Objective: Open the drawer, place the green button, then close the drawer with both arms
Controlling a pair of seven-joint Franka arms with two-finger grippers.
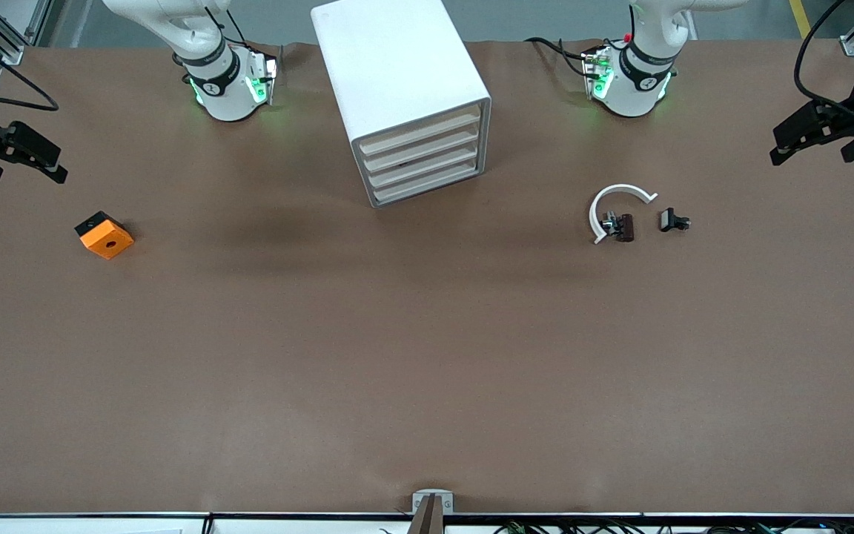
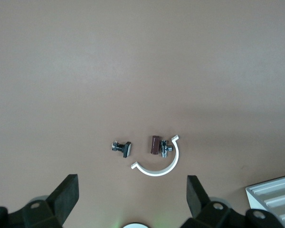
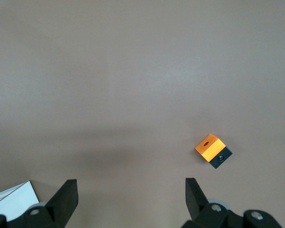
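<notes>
A white drawer cabinet (image 1: pixel 402 96) stands between the arm bases, its several drawers (image 1: pixel 421 154) all shut. No green-capped button shows in any view. Toward the left arm's end lie a small black piece with a metal stub (image 1: pixel 673 220), a brown-and-metal part (image 1: pixel 620 226) and a white C-shaped ring (image 1: pixel 616 204); they also show in the left wrist view: black piece (image 2: pixel 121 147), brown part (image 2: pixel 155 145), ring (image 2: pixel 161 166). My left gripper (image 1: pixel 816 148) hangs open and empty above that end (image 2: pixel 133 194). My right gripper (image 1: pixel 23 165) hangs open and empty above the other end (image 3: pixel 131 194).
An orange cube with a black hole and black base (image 1: pixel 104 235) lies toward the right arm's end, also in the right wrist view (image 3: pixel 213 150). The cabinet's corner shows in both wrist views (image 2: pixel 275 194) (image 3: pixel 12 202). A bracket (image 1: pixel 432 503) sits at the table's near edge.
</notes>
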